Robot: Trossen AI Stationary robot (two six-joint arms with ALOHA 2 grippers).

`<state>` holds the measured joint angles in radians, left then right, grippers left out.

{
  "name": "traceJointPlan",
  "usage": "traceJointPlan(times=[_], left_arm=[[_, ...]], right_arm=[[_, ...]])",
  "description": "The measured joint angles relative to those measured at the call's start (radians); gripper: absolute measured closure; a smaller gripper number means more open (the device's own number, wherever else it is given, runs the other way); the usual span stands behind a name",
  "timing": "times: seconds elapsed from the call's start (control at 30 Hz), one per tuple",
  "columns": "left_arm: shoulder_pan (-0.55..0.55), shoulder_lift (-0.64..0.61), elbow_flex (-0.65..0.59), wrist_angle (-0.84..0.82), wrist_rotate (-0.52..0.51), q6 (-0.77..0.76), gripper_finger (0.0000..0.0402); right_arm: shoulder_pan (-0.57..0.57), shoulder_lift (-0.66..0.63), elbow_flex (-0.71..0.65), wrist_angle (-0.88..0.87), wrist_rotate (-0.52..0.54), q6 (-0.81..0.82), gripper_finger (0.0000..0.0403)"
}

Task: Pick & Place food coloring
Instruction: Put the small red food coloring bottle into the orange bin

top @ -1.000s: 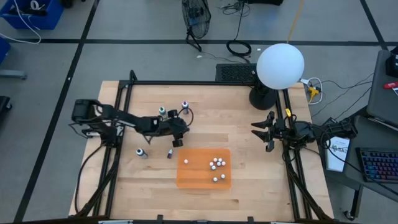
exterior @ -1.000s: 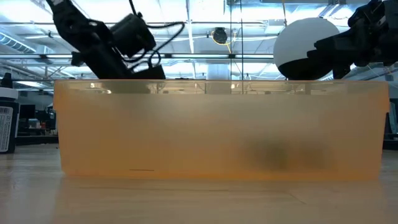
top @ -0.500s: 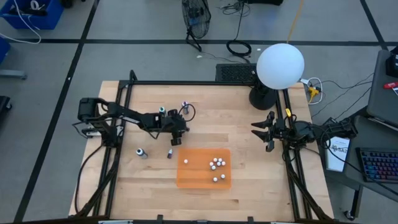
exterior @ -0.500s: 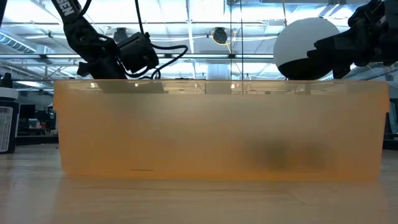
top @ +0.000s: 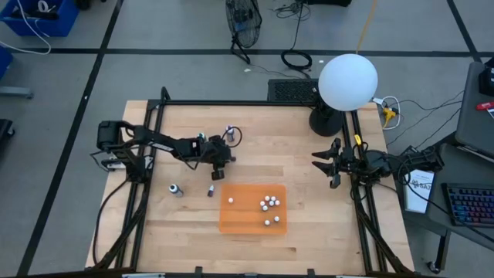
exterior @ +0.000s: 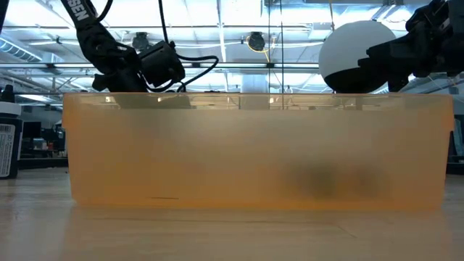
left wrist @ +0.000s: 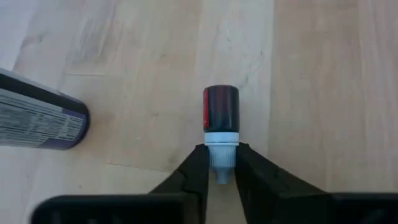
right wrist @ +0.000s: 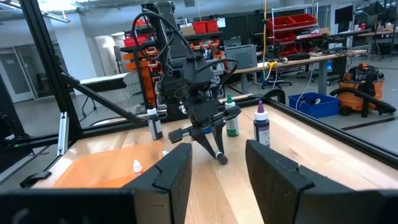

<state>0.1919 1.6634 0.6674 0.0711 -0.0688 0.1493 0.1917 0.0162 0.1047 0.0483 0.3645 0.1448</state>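
- Dark red bottle (left wrist: 221, 109) lies on the desk (top: 309, 193), pale cap pinched.
- Purple bottle (right wrist: 262, 124) and green bottle (right wrist: 231, 119) stand upright.
- Dark bottle (top: 176, 189) stands apart.

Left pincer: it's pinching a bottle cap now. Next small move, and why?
Probably a short straight lift. In the left wrist view the left pincer is closed on the pale cap of the dark red bottle, which seems to lie on the wood. The orange tray, holding small white-capped bottles, sits close by, so raising the bottle first should clear its wall. The right pincer waits at the right edge.
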Motion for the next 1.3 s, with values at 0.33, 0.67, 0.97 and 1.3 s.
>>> traceJointPlan(times=[0.33, 0.67, 0.97, 1.3], left_arm=[[-0.011, -0.016, 0.011, -0.002, -0.037, -0.002, 0.0351], [-0.091, -0.109, 0.128, -0.131, -0.076, -0.022, 0.0351], [-0.207, -0.114, 0.299, -0.293, -0.144, -0.021, 0.0351], [-0.319, -0.113, 0.399, -0.406, -0.224, -0.036, 0.0351]], right_arm=[[0.0, 0.0, 0.0, 0.0, 0.0, 0.0, 0.0261], [0.0, 0.005, 0.0, -0.011, -0.001, 0.0, 0.0261], [0.0, 0.018, 0.0, -0.012, -0.001, 0.0, 0.0261], [0.0, 0.027, 0.0, 0.068, -0.022, 0.0, 0.0261]])
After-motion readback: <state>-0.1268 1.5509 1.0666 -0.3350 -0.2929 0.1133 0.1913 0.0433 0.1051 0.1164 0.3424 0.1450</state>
